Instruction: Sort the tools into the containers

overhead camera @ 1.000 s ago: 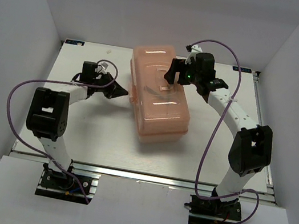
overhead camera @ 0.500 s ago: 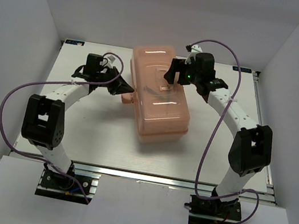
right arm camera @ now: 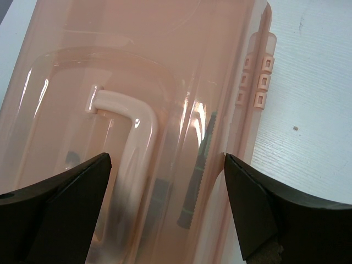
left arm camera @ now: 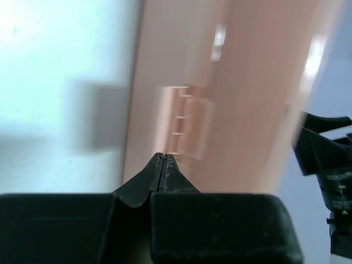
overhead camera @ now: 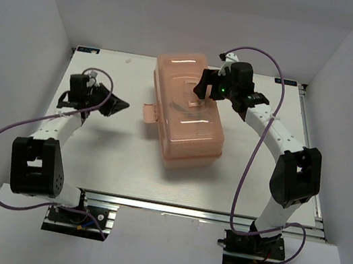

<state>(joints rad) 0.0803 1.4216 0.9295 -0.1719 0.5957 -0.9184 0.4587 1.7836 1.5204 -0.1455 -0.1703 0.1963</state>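
The salmon-pink toolbox (overhead camera: 188, 124) lies at the table's middle with its lid down. A latch flap (overhead camera: 147, 112) sticks out from its left side; it also shows in the left wrist view (left arm camera: 187, 126). My left gripper (overhead camera: 121, 104) is shut and empty, a short way left of the flap, pointing at it (left arm camera: 163, 157). My right gripper (overhead camera: 205, 88) is open above the lid's far end, its jaws either side of the salmon-pink lid handle (right arm camera: 137, 132). One dark green screwdriver handle (right arm camera: 197, 176) shows blurred through the lid. The other tools and the wrench are hidden.
The toolbox's hinge knuckles (right arm camera: 256, 77) sit along its right edge, with bare white table (right arm camera: 308, 110) beyond. Purple cables loop from both arms. White walls enclose the table on three sides.
My left arm has drawn back to the left, away from the toolbox's side, and the latch flap now sticks out. The right arm has not moved.
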